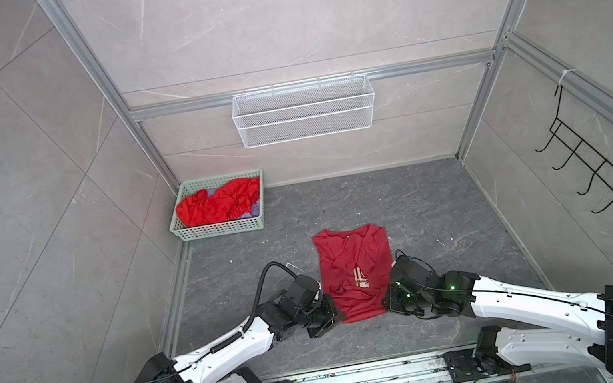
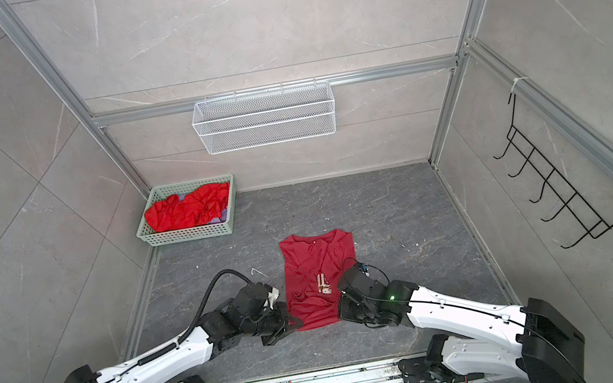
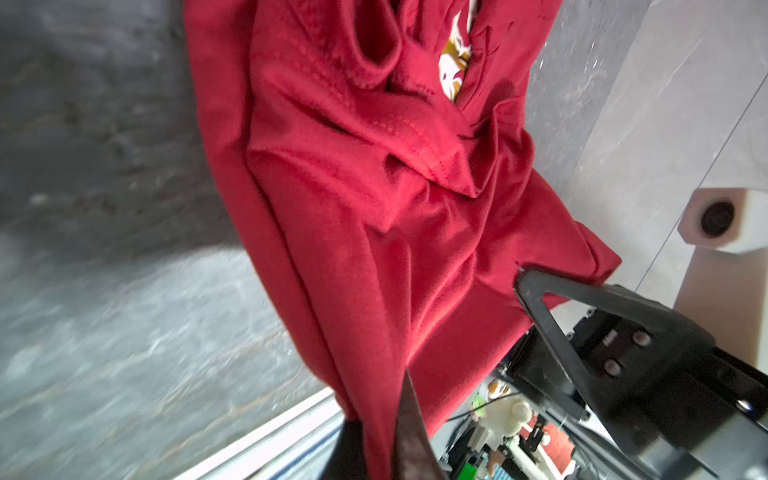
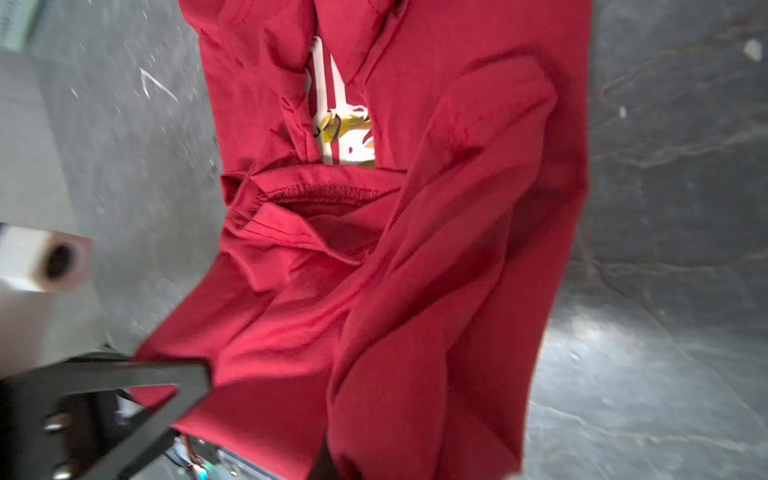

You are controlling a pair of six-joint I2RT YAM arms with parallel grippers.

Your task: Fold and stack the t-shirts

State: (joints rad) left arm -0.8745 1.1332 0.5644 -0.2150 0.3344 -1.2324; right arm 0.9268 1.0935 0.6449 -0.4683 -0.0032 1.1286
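Where left hand (image 1: 336, 319) and right hand (image 1: 388, 305) clamp, the t-shirt (image 1: 353, 258) bunches.

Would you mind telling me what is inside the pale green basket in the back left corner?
Crumpled bright red t-shirts fill the basket, with a little lilac cloth peeking out beside them. Whatever lies beneath them is covered.

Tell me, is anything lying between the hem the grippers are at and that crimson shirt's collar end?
Nothing visible. The left gripper and right gripper are shut on the near hem corners of the crimson shirt; only its own cloth lies up to the collar. The green basket sits apart, far left.
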